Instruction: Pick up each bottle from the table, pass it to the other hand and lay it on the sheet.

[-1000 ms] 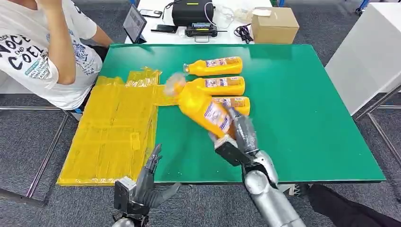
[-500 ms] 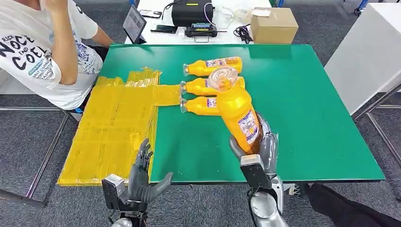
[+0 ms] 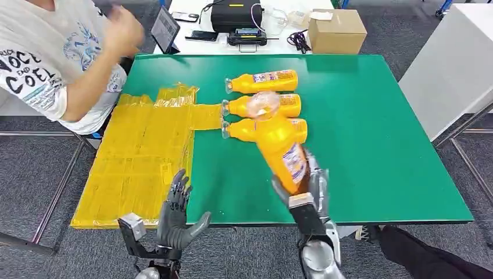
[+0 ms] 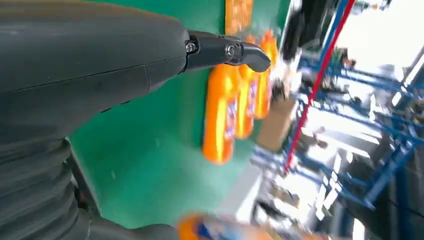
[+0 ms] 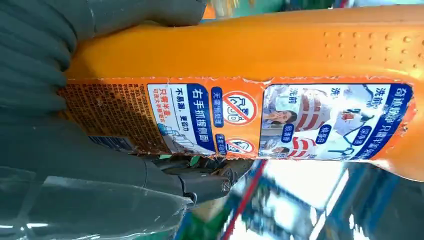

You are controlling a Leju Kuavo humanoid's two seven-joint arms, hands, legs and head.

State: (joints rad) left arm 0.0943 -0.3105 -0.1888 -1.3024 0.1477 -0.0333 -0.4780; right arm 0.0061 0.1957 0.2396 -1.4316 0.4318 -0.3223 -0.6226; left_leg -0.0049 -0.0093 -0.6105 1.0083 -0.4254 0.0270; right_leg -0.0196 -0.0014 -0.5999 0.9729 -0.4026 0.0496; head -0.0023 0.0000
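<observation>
My right hand (image 3: 311,189) grips an orange bottle (image 3: 279,145) by its base, lifted above the green table (image 3: 372,145) with its clear cap tilted up and away from me. Up close, the right wrist view shows the bottle's label (image 5: 280,120) with my dark fingers (image 5: 200,182) wrapped around it. Three more orange bottles (image 3: 263,81) lie side by side on the table beyond it, also seen in the left wrist view as orange bottles (image 4: 235,110). My left hand (image 3: 177,215) is open near the table's front edge, beside the yellow sheet (image 3: 139,157).
A person in a white T-shirt (image 3: 52,64) sits at the far left by the sheet, one arm raised. Behind the green table, a white desk holds a black device (image 3: 235,17), a tablet (image 3: 165,29) and a cardboard box (image 3: 337,29). A white cabinet (image 3: 453,64) stands right.
My right hand swung the held bottle from leaning far left to leaning less, then shifted it slightly left and nearer. My left hand rose a little. The person's arm moved.
</observation>
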